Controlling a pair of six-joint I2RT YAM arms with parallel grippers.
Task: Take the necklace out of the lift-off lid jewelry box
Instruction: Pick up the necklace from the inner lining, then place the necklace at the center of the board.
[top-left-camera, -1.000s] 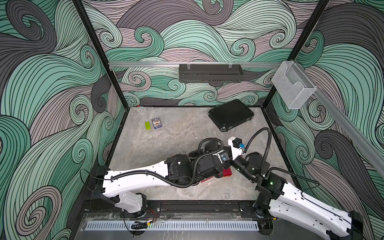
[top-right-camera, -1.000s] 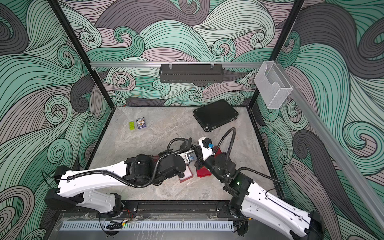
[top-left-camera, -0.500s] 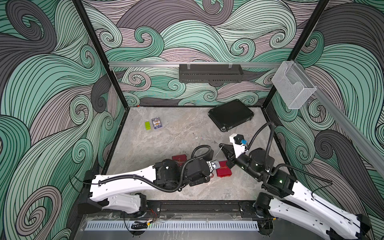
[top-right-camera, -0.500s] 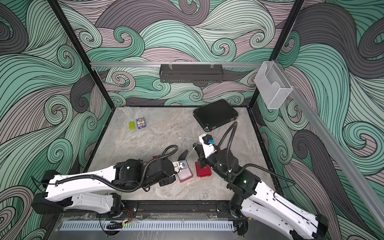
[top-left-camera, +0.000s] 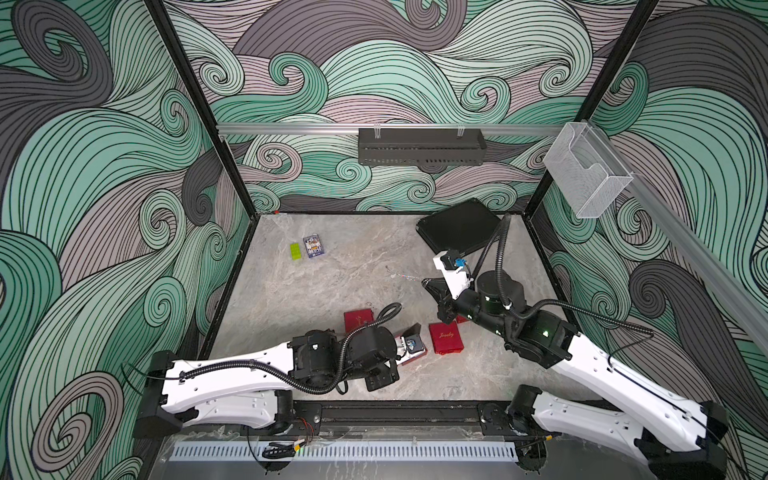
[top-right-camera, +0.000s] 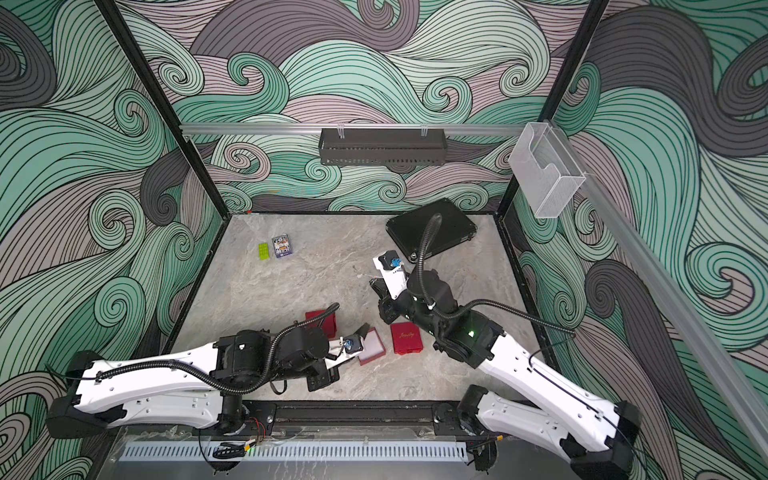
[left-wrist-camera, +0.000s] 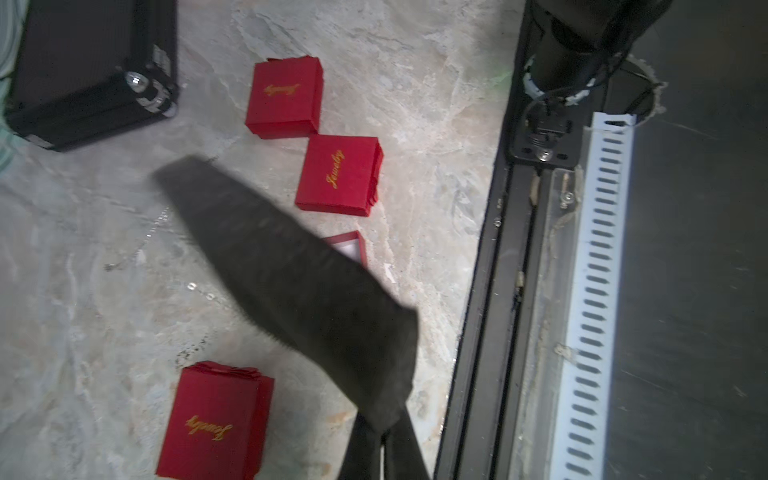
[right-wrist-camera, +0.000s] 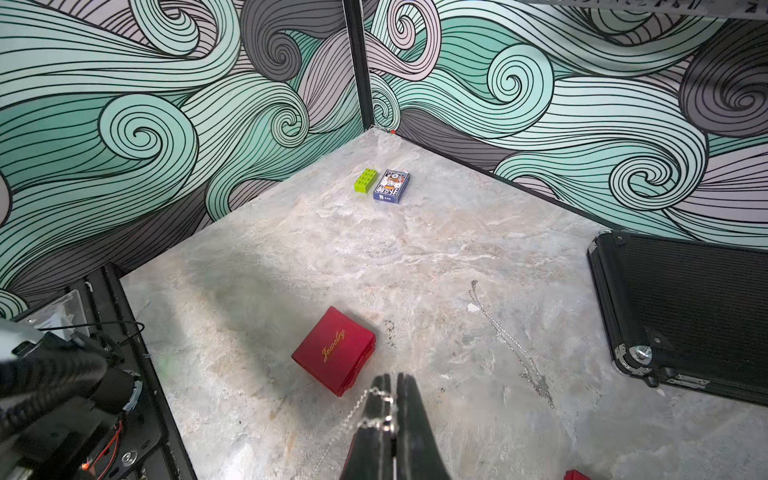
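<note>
The open jewelry box (top-right-camera: 371, 351), red with a pale lining, lies at the front middle, partly under my left wrist; its corner (left-wrist-camera: 351, 245) peeks from behind a dark flat pad (left-wrist-camera: 291, 274). My left gripper (left-wrist-camera: 382, 434) is shut on that pad, seen as a dark flap (top-left-camera: 411, 332) in a top view. My right gripper (right-wrist-camera: 392, 376) is shut on a thin silver necklace (right-wrist-camera: 374, 415) that loops over one finger and trails down. The right gripper (top-left-camera: 426, 284) hovers above the table, behind and to the right of the box.
Closed red "Jewelry" boxes lie around: one (top-left-camera: 357, 319) behind the left arm, one (top-left-camera: 445, 337) front middle, a third (left-wrist-camera: 284, 99) near the black case (top-left-camera: 457, 226). Another chain (right-wrist-camera: 509, 347) lies loose on the table. A green brick (top-left-camera: 295, 251) and card pack (top-left-camera: 313, 246) sit at the back left.
The left arm came down and to the front, beside the open box, with the dark pad, the right moved slightly back and left with the chain.
</note>
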